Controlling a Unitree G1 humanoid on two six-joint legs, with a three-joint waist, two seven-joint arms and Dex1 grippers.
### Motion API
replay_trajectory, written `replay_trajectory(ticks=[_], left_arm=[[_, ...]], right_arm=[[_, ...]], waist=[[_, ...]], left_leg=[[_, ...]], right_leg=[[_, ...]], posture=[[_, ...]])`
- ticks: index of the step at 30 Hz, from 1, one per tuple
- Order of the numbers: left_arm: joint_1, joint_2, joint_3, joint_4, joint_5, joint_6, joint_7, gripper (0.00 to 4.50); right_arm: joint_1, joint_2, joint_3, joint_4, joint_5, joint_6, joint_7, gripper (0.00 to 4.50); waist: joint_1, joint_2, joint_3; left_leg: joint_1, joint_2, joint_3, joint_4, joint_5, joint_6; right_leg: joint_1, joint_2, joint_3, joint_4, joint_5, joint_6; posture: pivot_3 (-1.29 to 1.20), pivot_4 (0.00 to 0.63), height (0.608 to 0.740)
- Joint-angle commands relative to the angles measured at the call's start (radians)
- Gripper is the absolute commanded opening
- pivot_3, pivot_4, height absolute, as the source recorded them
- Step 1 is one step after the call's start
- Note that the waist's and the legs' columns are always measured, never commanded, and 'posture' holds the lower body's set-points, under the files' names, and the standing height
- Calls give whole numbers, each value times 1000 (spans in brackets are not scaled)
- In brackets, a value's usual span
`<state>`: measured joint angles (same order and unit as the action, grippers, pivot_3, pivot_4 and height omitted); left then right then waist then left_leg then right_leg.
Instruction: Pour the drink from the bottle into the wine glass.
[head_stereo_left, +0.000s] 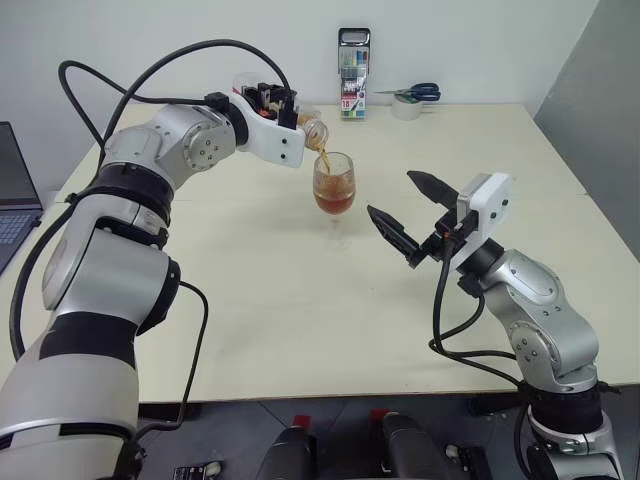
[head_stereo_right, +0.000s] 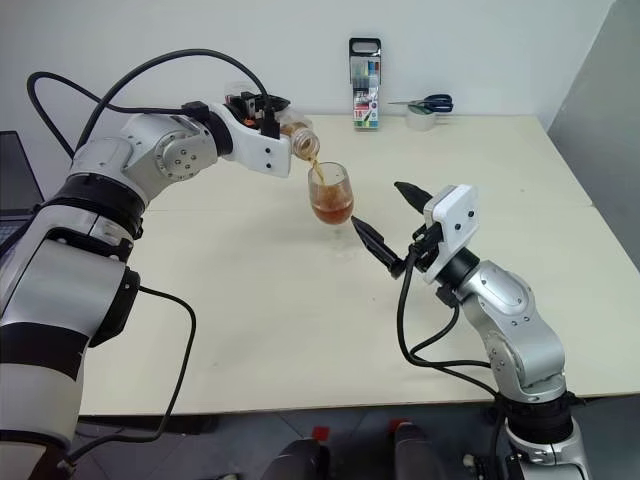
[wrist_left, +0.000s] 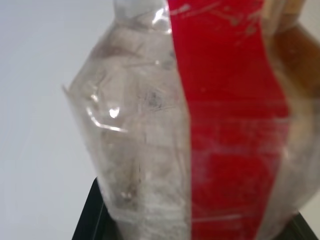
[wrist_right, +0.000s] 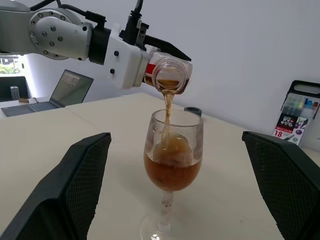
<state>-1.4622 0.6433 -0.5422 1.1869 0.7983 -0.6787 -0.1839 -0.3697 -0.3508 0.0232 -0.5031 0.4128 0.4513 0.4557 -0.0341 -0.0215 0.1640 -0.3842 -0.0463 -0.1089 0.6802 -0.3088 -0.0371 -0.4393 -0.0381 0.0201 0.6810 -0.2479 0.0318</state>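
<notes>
My left gripper (head_stereo_left: 292, 108) is shut on the bottle (head_stereo_left: 312, 128), a clear plastic bottle with a red label (wrist_left: 227, 125). It is held tilted, with its open mouth (wrist_right: 170, 76) just above the rim of the wine glass (head_stereo_left: 334, 185). A thin stream of the reddish-amber drink (wrist_right: 167, 107) falls from the mouth into the bowl. The drink (wrist_right: 172, 172) fills roughly the lower half of the bowl. The glass stands upright on the table. To the right of the glass and apart from it, my right gripper (head_stereo_left: 389, 191) is open, its fingers (wrist_right: 75, 190) pointing toward the glass with nothing between them.
The cream table (head_stereo_left: 250, 320) carries a box of markers (head_stereo_left: 353, 88) and scissors lying on a tape roll (head_stereo_left: 410, 100) at the far edge. A laptop (head_stereo_left: 15, 195) sits beyond the left side. A small dark round object (wrist_right: 192, 111) lies behind the glass.
</notes>
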Motion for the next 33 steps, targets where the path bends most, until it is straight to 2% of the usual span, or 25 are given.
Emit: replay_trajectory(ticks=[1, 12, 18, 23, 25, 29, 33], left_arm=[[-9, 4, 38, -8, -44, 9, 2, 1660], [50, -44, 198, -48, -289, 100, -213, 1660], [87, -92, 306, -101, -444, 205, -340, 1660], [139, -133, 446, -213, -635, 356, -435, 1660], [159, -139, 492, -259, -680, 438, -416, 1660], [289, -132, 627, -411, -770, 682, -275, 1660], [486, -161, 780, -593, -869, 907, -120, 1660]], right_arm=[[-12, -6, -17, -37, 4, -16, 0, 4500], [-19, -4, -19, -38, 13, -3, -7, 4500], [-31, -8, -12, -30, 18, 10, 3, 4500], [-40, -9, -17, -20, 32, 21, 14, 4500], [-44, -16, -17, -19, 40, 27, 27, 4500], [-18, -84, -21, -44, 78, 45, 109, 4500], [68, -150, -12, -75, 103, 28, 194, 4500]], waist=[[0, 0, 0], [-2, 0, 0], [-6, 0, 0], [-11, 0, 0], [-17, 0, 0], [-25, 1, -2], [-28, 1, -2]], left_leg=[[0, 0, 0, 0, 0, 0], [0, 0, 0, 0, 0, 0], [0, 0, -1, 1, 0, 0], [0, 0, -1, 1, 0, 0], [0, 1, -2, 1, 0, 0], [2, 1, -4, 1, 0, 0], [4, 2, -3, 0, 0, 0]], right_leg=[[0, 0, 0, 0, 0, 0], [0, 0, 0, 0, 0, 0], [0, 0, 0, 0, 0, 0], [0, 0, 0, 1, 0, 0], [0, 0, 0, 1, 0, 0], [0, 0, 2, 1, 0, 0], [0, 0, 4, 3, 0, 0]], posture=[[0, 150, 740], [0, 150, 740], [0, 150, 740], [0, 150, 740], [0, 150, 740], [0, 150, 740], [0, 150, 740]])
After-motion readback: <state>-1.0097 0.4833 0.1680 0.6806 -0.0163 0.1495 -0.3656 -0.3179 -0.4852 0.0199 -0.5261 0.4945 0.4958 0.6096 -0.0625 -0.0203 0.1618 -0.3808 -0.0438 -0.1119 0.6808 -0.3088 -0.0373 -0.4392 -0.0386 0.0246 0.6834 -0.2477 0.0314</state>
